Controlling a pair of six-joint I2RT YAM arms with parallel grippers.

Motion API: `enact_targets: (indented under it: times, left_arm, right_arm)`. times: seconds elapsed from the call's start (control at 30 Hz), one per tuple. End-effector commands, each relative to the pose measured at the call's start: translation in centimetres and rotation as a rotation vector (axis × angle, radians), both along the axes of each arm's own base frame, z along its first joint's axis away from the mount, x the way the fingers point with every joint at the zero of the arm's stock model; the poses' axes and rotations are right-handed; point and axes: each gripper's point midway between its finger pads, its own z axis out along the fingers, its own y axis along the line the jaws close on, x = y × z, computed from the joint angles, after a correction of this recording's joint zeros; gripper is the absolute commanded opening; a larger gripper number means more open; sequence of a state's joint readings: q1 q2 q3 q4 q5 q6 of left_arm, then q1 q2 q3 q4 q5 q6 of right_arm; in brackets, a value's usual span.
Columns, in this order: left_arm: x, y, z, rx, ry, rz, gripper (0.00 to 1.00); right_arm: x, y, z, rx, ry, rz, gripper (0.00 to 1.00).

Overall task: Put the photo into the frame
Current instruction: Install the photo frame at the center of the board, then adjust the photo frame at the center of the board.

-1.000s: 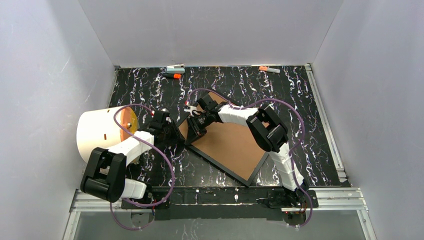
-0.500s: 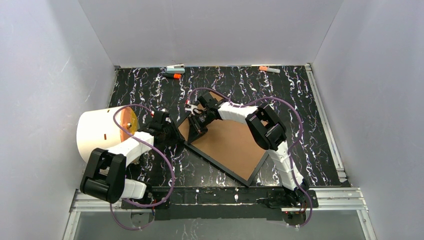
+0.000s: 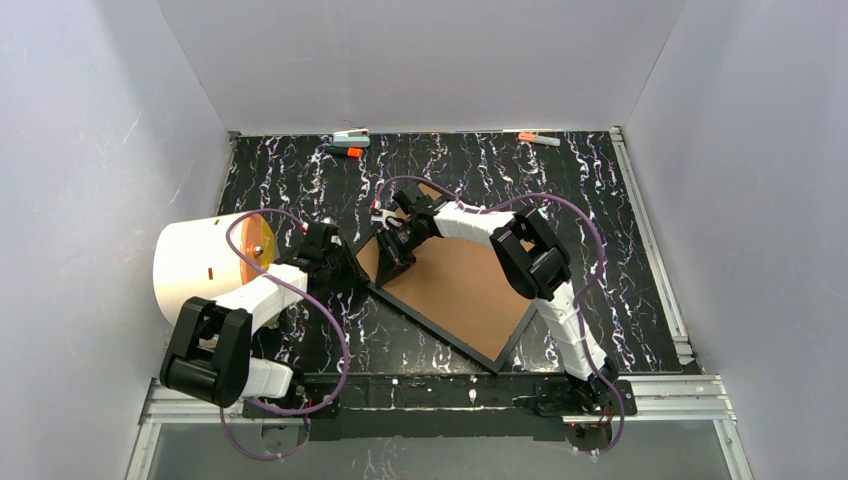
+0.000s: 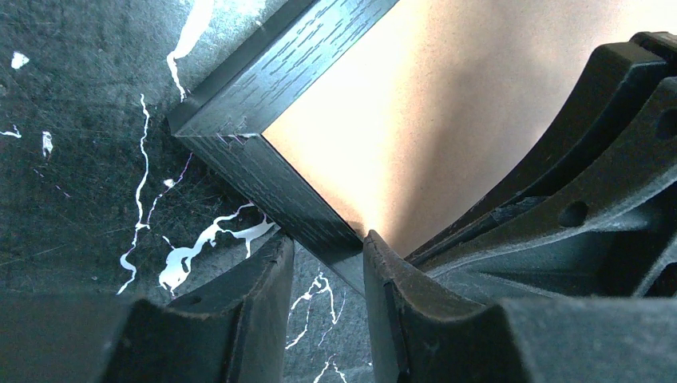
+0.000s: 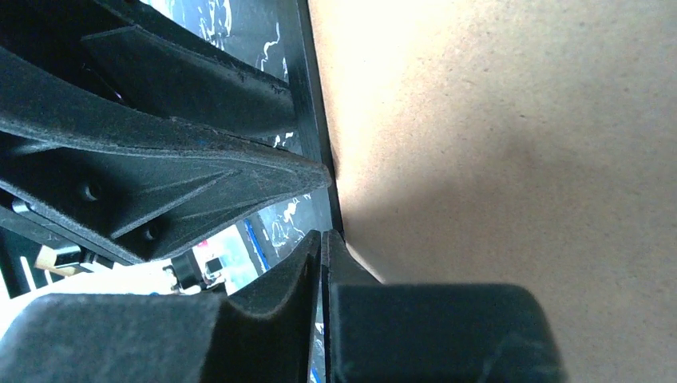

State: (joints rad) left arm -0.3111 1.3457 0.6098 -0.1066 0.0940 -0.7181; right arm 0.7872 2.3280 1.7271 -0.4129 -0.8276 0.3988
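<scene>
Frame, thin black rectangular picture type [image 3: 436, 328]: lies flat at centre of overhead view, turned like a diamond, on the black white-veined marble-pattern tabletop [image 3: 610, 210].

Plain brown backing board [image 3: 462, 292] fills the frame's opening.

White cylinder with an orange inner face [image 3: 195, 262] lies on its side at left of view, beside the left arm.

Left gripper [image 4: 323, 246]: at the frame's left corner. Wrist view shows one finger outside the black rail and one on the board side, clenched across that rail.

Right gripper [image 5: 322, 241]: just inside the same corner, tips at the seam where board meets rail. Fingers are pressed together, only a hairline slit between. Cannot tell whether anything thin is pinched.

Two orange-capped markers [image 3: 346, 152] [image 3: 538, 138] lie along the top edge of the tabletop, well apart.
</scene>
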Motion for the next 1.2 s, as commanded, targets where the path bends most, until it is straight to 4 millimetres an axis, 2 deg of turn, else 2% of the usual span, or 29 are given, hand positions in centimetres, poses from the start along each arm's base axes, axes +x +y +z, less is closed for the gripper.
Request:
enact_targets:
  times: [0.0, 0.2, 0.4, 0.5, 0.6, 0.7, 0.77, 0.83, 1.03, 1.17]
  left_arm:
    - [-3.3, 2.3, -2.7, 0.111, 0.115, -0.017, 0.29]
    - [-3.4, 2.3, -2.9, 0.114, 0.12, -0.02, 0.29]
    - [-3.2, 2.3, -2.8, 0.117, 0.119, -0.023, 0.29]
    - [-2.8, 2.2, -2.7, 0.119, 0.114, -0.026, 0.29]
    - [-1.8, 1.8, -2.5, 0.116, 0.096, -0.036, 0.29]
    - [0.0, 1.4, -2.2, 0.117, 0.075, -0.051, 0.29]
    - [1.4, 0.9, -2.0, 0.117, 0.063, -0.071, 0.29]
    - [3.2, 0.3, -1.5, 0.111, 0.044, -0.086, 0.28]
    - [7.8, -1.3, -2.0, 0.105, 0.034, -0.138, 0.27]
    - [10.5, -2.2, -2.0, 0.098, 0.021, -0.155, 0.29]
  right_arm:
    - [3.6, -4.1, -8.4, -0.31, -0.133, -0.121, 0.14]
    - [4.5, -6.0, -9.9, -0.426, -0.198, -0.158, 0.14]
    - [6.1, -6.9, -9.8, -0.491, -0.273, -0.218, 0.14]
    - [7.0, -5.6, -6.6, -0.394, -0.29, -0.242, 0.18]
    - [8.2, -4.3, -1.6, -0.238, -0.284, -0.298, 0.24]
    - [9.0, -4.2, 2.7, -0.102, -0.276, -0.337, 0.29]
    - [8.8, -4.4, 4.1, -0.061, -0.264, -0.33, 0.32]
    - [7.9, -4.7, 4.5, -0.052, -0.255, -0.298, 0.33]
    - [4.2, -5.9, 4.4, -0.009, -0.174, -0.227, 0.35]
    - [2.2, -5.8, 4.6, 0.062, -0.096, -0.186, 0.42]
